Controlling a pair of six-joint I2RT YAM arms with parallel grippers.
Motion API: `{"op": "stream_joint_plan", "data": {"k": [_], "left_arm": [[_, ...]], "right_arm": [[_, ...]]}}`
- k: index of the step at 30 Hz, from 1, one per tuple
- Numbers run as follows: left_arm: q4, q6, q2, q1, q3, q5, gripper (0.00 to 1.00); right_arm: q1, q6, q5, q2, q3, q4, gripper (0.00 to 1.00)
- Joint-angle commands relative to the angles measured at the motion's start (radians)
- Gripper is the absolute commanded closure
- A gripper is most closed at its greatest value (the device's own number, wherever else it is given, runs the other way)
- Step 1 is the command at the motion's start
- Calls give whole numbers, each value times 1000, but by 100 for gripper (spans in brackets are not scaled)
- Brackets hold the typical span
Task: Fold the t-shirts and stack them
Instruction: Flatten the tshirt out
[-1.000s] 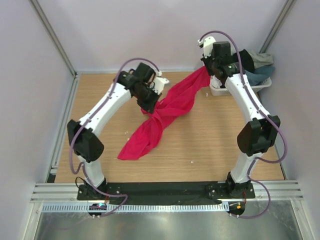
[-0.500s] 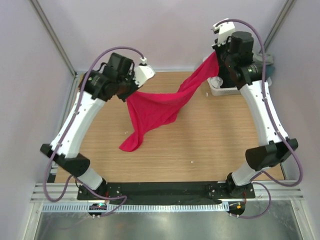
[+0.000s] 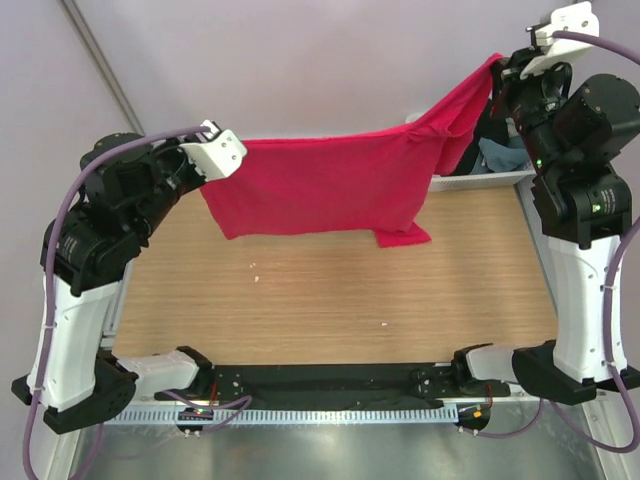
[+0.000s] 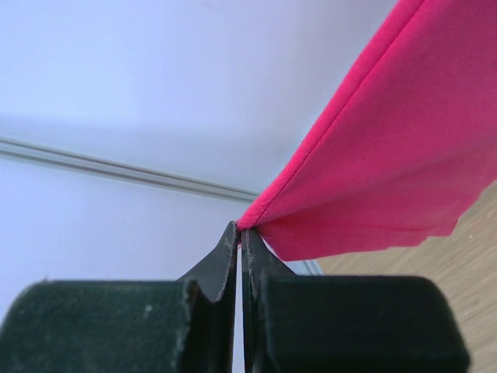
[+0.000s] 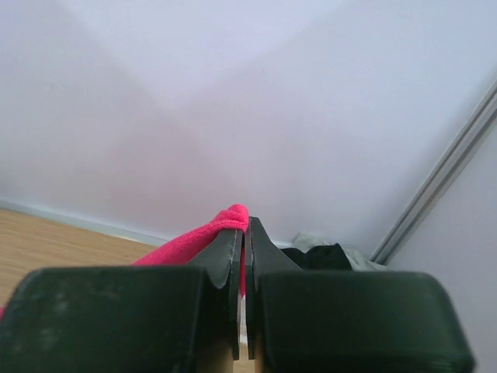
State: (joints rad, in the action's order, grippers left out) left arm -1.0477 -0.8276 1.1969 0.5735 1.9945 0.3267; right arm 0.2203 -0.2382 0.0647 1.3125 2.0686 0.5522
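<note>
My overhead camera sits high behind both arm bases, looking down and forward across the whole surface to the back wall. Each wrist camera peers closely along its own jaws. Past the left jaws I see the red shirt spreading up and right; at the right jaws' tips, the same shirt. All three views share it.

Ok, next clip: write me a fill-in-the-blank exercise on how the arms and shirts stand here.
The left gripper and right gripper are each ____ on cloth.
Stretched in the air between them is the ____ t-shirt.
Other shirts lie in the white ____ at the table's far right.
Missing: shut; crimson-pink; basket.
</note>
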Motion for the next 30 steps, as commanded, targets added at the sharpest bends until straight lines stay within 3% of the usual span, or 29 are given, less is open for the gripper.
{"op": "stream_joint_plan", "data": {"k": [1, 19, 30], "left_arm": [[118, -70, -17, -4, 29, 20, 100], [254, -140, -103, -4, 83, -2, 100], [364, -179, -149, -4, -220, 31, 100]], "right_arm": [[-1, 86, -51, -27, 38, 6, 99], [-2, 88, -69, -81, 309, 45, 99], [-1, 27, -89, -26, 177, -12, 99]]}}
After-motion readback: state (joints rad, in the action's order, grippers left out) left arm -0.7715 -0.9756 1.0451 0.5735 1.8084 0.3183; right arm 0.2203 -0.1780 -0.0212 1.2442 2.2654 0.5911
